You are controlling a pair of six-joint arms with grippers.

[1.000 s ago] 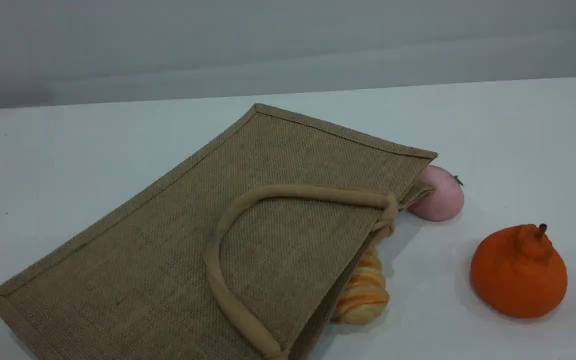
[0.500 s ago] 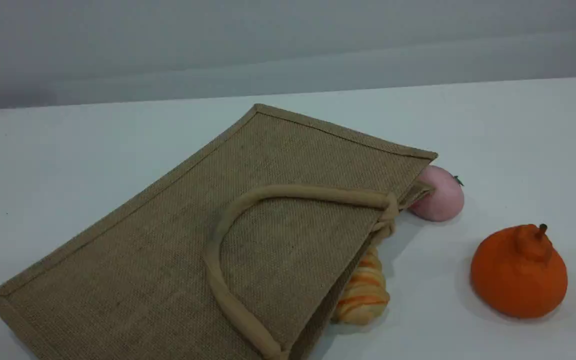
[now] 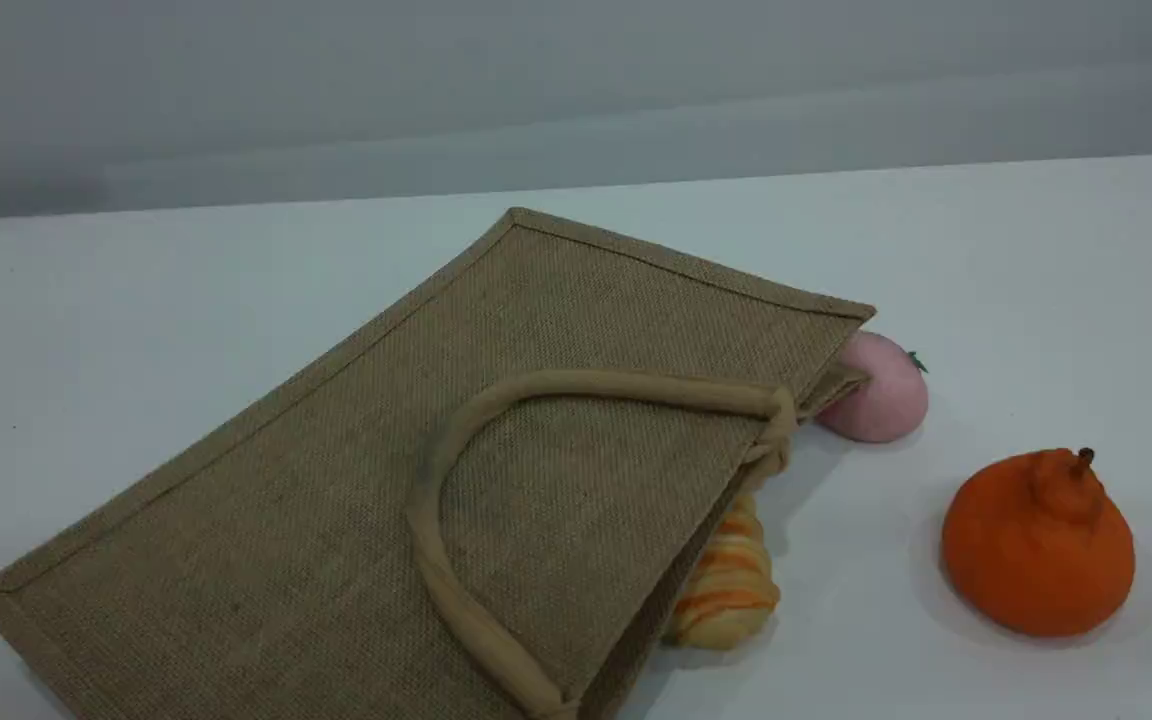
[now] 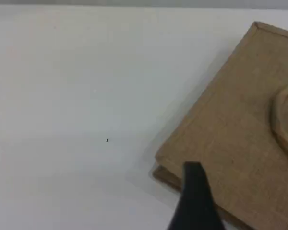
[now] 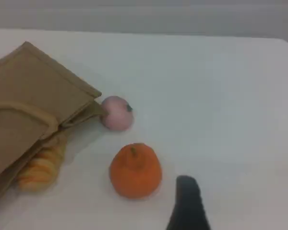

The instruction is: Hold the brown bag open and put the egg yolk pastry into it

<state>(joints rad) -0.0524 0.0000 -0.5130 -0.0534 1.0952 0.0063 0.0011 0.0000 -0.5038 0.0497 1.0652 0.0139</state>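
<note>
A grey wall [image 3: 536, 90] backs a smooth white table [image 3: 136, 300], and the scene view is all cloth and soft shapes. The brown bag [image 3: 336, 520] lies flat, coarse woven jute with stitched edges, running from 7 o'clock up toward the centre. Its near corner is cut off by the bottom edge. A rope-like beige handle [image 3: 626, 385] loops across the top panel. At the mouth, toward 3 o'clock, a smooth pink ball [image 3: 886, 395] is tucked against the corner, partly hidden. A striped orange bread [image 3: 731, 585] pokes out from under the bag's edge at 5 o'clock. A round orange fruit [image 3: 1036, 545] with a stem sits apart at 4 o'clock. No arm shows here. Open table runs wide at 9 and 1 o'clock.

The left wrist view shows the left gripper [image 4: 196, 201] at 6 o'clock over the bag's closed corner, one dark fingertip in view. Its jaws are spread wide with nothing in them.

In the right wrist view, the right gripper [image 5: 187, 203] hangs at 5 o'clock just beside the fruit, likewise wide apart and holding nothing. Where the egg yolk pastry lies cannot be told.
</note>
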